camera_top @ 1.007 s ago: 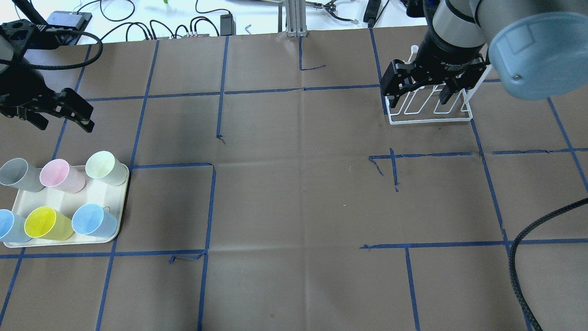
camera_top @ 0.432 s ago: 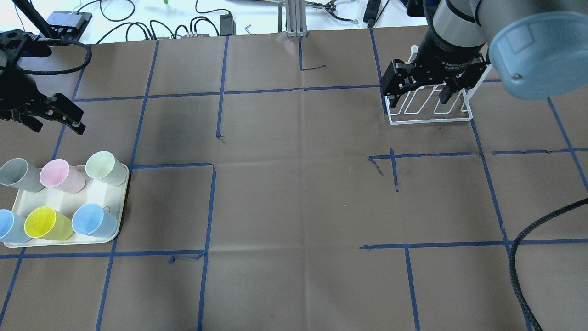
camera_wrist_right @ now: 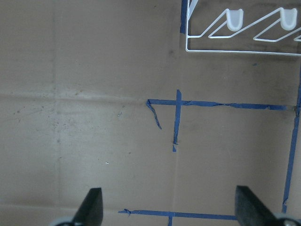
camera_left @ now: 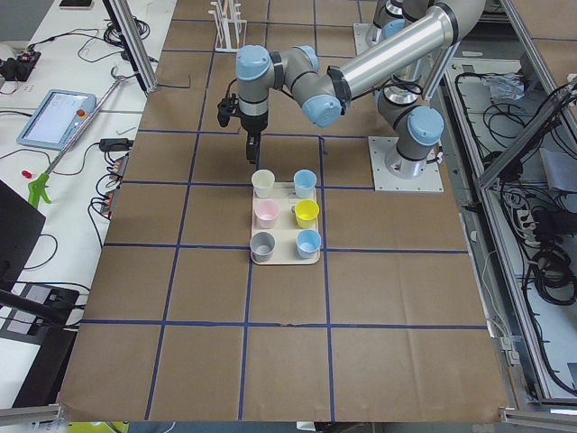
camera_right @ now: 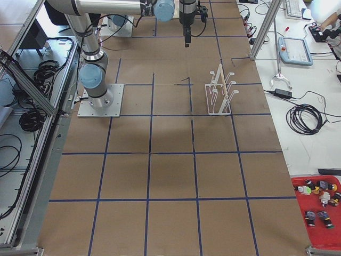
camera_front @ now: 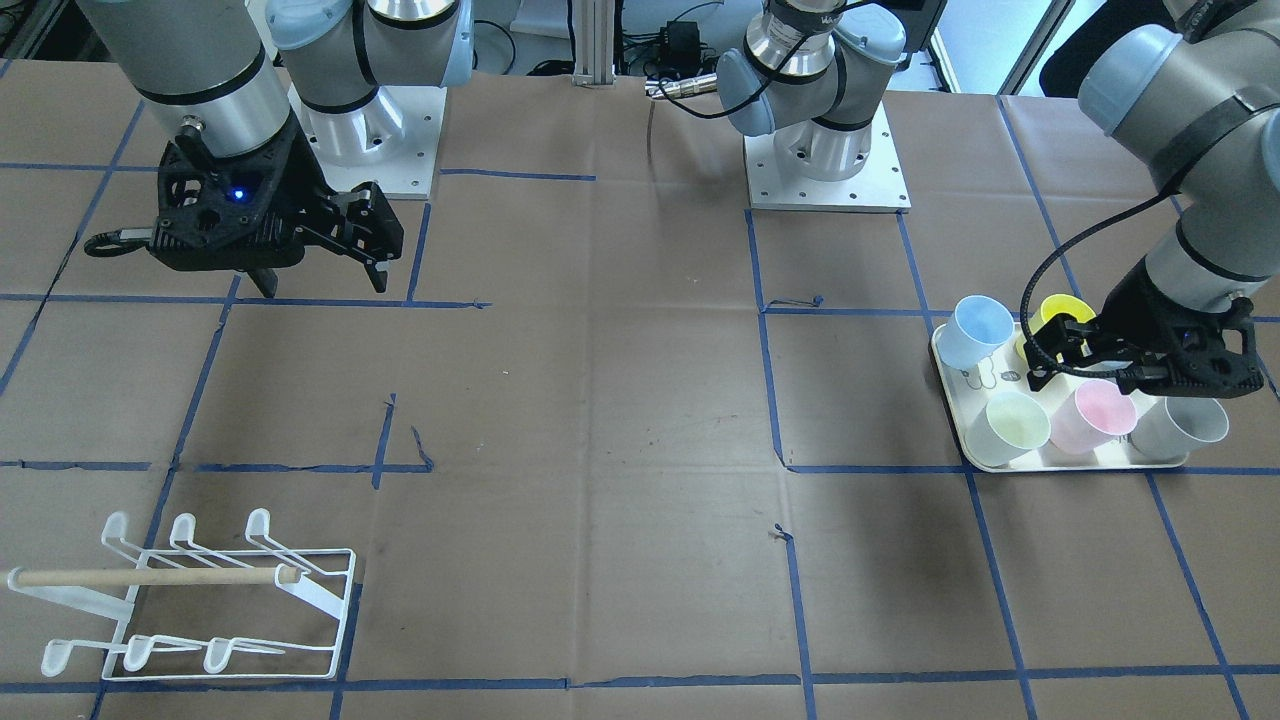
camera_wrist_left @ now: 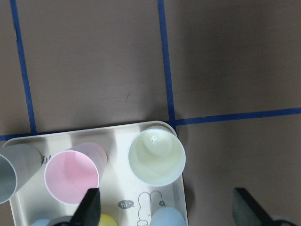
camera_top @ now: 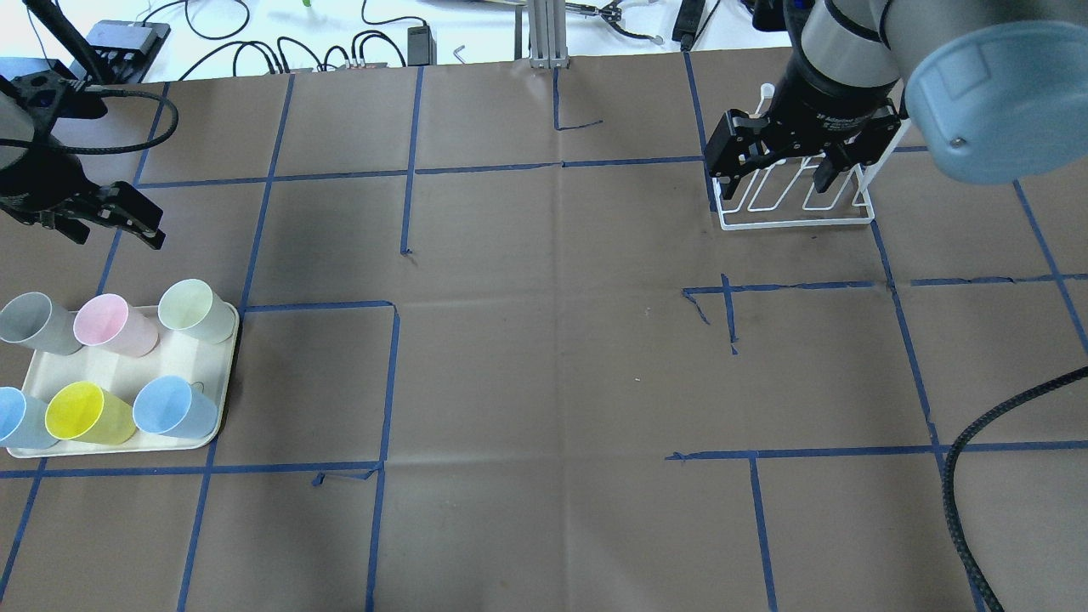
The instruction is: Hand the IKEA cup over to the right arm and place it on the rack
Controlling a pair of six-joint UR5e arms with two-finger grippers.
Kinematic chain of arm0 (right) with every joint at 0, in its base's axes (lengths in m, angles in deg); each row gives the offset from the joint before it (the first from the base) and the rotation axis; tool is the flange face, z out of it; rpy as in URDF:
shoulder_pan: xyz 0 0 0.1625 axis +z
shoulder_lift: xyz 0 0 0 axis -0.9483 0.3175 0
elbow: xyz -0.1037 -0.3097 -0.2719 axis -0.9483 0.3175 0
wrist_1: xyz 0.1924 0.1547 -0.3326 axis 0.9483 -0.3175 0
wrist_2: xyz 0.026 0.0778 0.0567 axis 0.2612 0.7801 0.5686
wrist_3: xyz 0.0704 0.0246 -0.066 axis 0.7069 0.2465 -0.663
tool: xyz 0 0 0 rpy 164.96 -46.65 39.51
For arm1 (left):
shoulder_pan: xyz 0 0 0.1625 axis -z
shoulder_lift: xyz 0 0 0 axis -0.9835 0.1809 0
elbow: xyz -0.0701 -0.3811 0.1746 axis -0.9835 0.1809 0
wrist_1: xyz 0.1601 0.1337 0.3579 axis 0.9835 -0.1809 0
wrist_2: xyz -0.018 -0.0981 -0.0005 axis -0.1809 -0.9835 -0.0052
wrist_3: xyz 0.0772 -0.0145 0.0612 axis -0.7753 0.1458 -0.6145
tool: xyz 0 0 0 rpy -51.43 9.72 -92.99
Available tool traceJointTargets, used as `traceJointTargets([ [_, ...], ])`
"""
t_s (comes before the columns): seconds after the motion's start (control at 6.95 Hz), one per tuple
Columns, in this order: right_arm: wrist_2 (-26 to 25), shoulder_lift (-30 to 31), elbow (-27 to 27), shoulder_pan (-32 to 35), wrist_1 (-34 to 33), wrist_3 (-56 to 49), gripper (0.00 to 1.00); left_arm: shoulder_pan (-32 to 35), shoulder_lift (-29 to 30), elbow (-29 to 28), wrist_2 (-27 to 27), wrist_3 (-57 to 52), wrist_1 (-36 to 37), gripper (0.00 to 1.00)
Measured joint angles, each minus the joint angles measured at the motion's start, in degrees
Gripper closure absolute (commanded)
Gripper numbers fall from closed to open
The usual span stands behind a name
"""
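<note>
Hovering by the tray's far edge: left gripper, jaws spread, empty. Six cups upright on tray at table's left edge, pale green cup in its far-right corner. Right gripper, spread and empty, short of rack, far right. Tray and rack well apart, brown paper between.

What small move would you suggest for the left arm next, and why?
Probably ease the left gripper down toward the pale green cup: it hangs open and empty, and the wrist view shows that cup between its fingers.
</note>
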Motion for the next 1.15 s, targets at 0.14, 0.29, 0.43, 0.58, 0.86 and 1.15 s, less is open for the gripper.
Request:
traceJointTargets([
  [0.14, 0.0, 0.1, 0.0, 0.0, 0.1, 0.0, 0.0, 0.0, 0.3, 1.5, -0.1, 1.3, 0.9, 0.01],
  [0.29, 0.0, 0.2, 0.0, -0.1, 0.0, 0.0, 0.0, 0.1, 0.4, 2.9, -0.3, 2.1, 1.7, 0.01],
  [0.43, 0.0, 0.2, 0.0, -0.1, -0.1, 0.0, 0.0, 0.1, 0.6, 4.6, -0.7, 2.6, 3.4, 0.01],
  [0.58, 0.0, 0.2, 0.1, -0.1, -0.1, 0.0, 0.0, 0.1, 0.9, 6.4, -1.0, 2.8, 5.8, 0.01],
  [0.86, 0.0, 0.2, 0.2, -0.1, -0.3, 0.0, 0.0, 0.2, 2.9, 9.1, -1.2, 2.7, 11.2, 0.01],
  [1.15, 0.0, 0.2, 0.2, 0.0, -0.3, 0.0, 0.0, 0.4, 4.6, 11.9, -1.6, 2.9, 15.0, 0.01],
])
